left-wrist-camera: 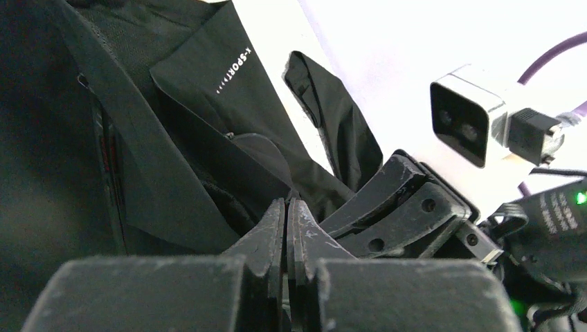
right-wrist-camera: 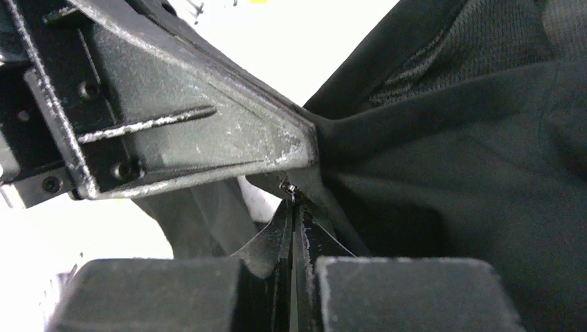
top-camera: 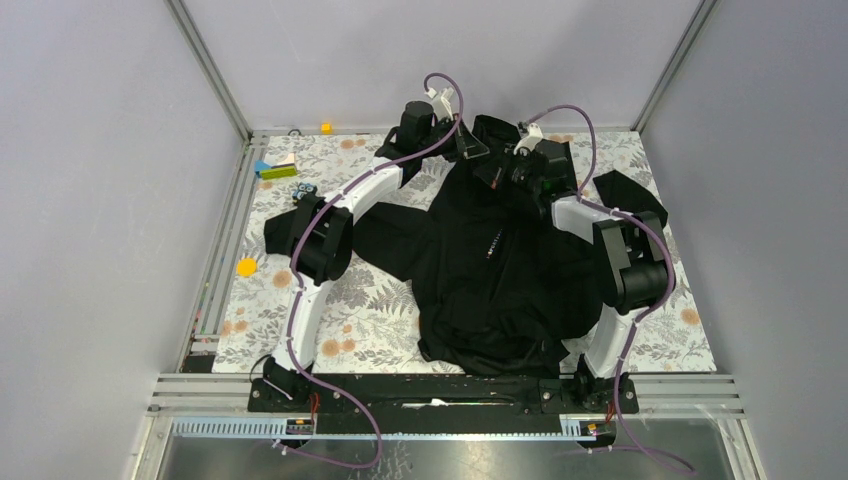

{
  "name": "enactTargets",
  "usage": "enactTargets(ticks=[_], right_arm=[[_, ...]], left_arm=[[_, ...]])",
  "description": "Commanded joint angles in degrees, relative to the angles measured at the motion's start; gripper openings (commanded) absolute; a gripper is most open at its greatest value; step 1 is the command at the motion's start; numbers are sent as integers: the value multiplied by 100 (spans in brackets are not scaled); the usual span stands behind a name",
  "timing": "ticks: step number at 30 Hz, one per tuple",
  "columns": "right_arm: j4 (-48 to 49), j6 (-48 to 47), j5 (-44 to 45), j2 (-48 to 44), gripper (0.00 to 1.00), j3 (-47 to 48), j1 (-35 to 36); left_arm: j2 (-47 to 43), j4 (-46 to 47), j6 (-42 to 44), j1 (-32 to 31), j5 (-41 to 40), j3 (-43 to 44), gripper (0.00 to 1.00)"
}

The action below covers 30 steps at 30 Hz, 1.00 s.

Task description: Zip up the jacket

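Jacket (top-camera: 500, 270): spread on table (top-camera: 370, 320), collar lifted.
Left claw (left-wrist-camera: 286, 207): pinched tight on collar fabric.
Right claw (right-wrist-camera: 294, 200): pinched tight on collar edge, just beside left claw.

Wrist views glare white behind the dim jacket (left-wrist-camera: 173, 138).

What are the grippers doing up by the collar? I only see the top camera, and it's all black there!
Observer: The left wrist view shows the left gripper shut, pinching jacket fabric.
Operator: And the other one?
Observer: The right wrist view shows the right gripper shut too, with a tiny shiny bit at its tips. Maybe it's the zipper pull, I can't tell.
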Motion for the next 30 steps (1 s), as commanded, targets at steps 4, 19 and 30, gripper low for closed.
enactTargets(ticks=[4, 19, 30], right_arm=[[-2313, -576, -1560, -115, 0, 210, -529], [-2453, -547, -2669, 92, 0, 174, -598], [1683, 3103, -3066, -46, 0, -1035, -620]], left_arm=[[-573, 489, 27, 144, 310, 70, 0], [-452, 146, 214, 241, 90, 591, 0], [-120, 692, -413, 69, 78, 866, 0]])
